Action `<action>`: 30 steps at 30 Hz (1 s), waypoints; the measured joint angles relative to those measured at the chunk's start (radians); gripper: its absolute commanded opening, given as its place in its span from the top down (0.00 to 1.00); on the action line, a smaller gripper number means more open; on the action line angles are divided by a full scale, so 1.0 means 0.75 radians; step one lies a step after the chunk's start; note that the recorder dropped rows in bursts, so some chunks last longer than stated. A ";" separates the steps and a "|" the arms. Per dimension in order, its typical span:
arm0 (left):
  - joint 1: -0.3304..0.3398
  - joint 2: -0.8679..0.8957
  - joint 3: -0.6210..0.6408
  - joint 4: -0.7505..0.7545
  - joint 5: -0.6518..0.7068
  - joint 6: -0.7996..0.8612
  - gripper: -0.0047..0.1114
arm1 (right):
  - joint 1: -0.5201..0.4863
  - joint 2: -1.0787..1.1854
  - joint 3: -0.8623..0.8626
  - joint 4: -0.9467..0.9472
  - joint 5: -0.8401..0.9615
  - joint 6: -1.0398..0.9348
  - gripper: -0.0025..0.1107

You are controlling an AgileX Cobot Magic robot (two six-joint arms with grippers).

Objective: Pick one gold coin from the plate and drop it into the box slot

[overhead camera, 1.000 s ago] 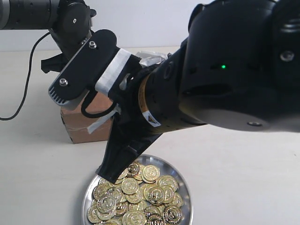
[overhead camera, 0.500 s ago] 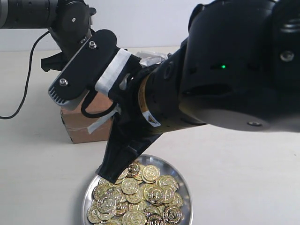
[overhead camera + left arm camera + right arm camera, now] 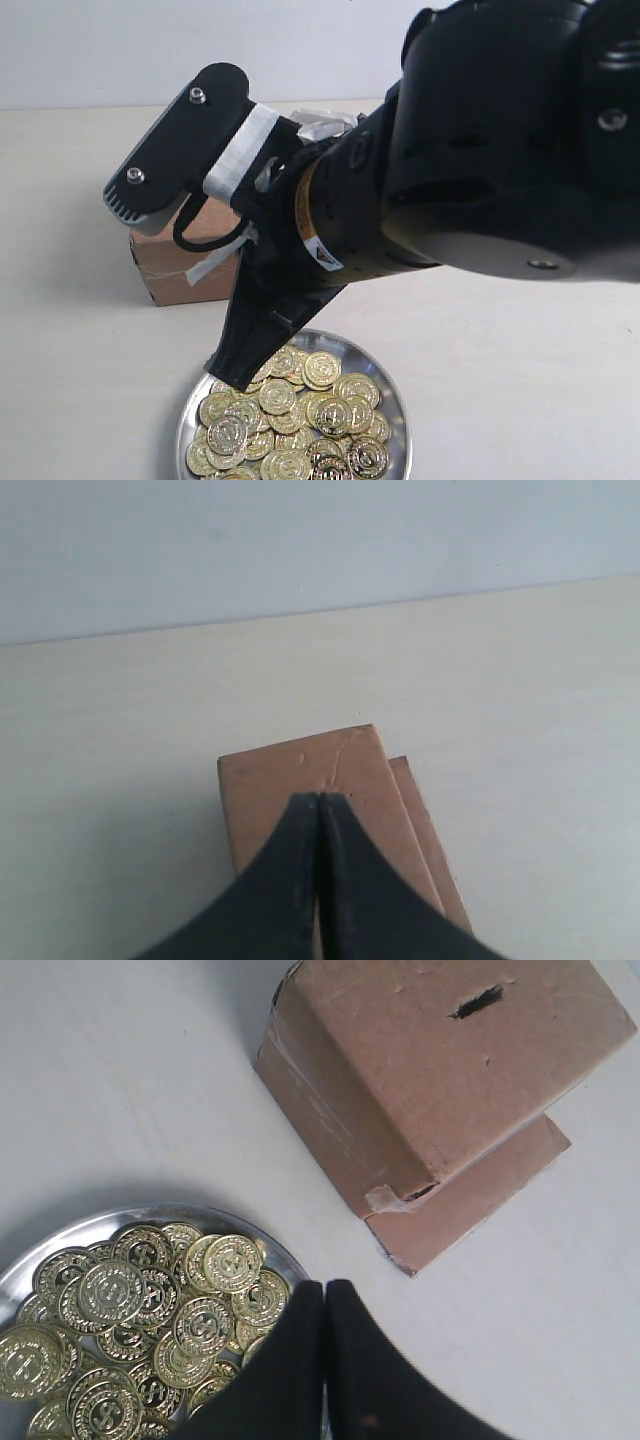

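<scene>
Left arm has gone from the exterior view; it was top-left behind the box (image 3: 185,265) a moment ago. Right arm unchanged.

Right gripper (image 3: 232,378) points tip-down at the edge of the plate (image 3: 396,400), over the coins (image 3: 300,420). Jaws are pressed together and no coin shows between them. My read: it's lined up for a pick but not opened yet, so no coin is taken.

Left gripper (image 3: 319,798) is also clenched and empty, above the box (image 3: 300,765). It's still moving, and it doesn't block the drop path.

Right wrist view shows what the exterior can't: the slot (image 3: 475,1002) on the box top, unobstructed, plus the loose flap (image 3: 470,1195) at the base. Box and plate (image 3: 40,1257) sit near each other, not touching. Left wrist view shows no slot and no plate.
</scene>
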 measured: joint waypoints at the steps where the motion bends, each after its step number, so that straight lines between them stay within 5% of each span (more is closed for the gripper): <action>1: 0.000 -0.032 0.000 -0.013 0.014 0.010 0.96 | 0.000 0.000 0.000 0.000 0.000 0.000 0.98; 9: 0.000 -0.185 0.000 -0.042 0.154 0.020 0.96 | 0.000 0.000 0.000 0.000 0.000 0.000 0.98; 30: 0.000 -0.242 0.000 -0.053 0.164 0.025 0.96 | 0.000 -0.165 0.000 0.000 0.000 0.000 0.98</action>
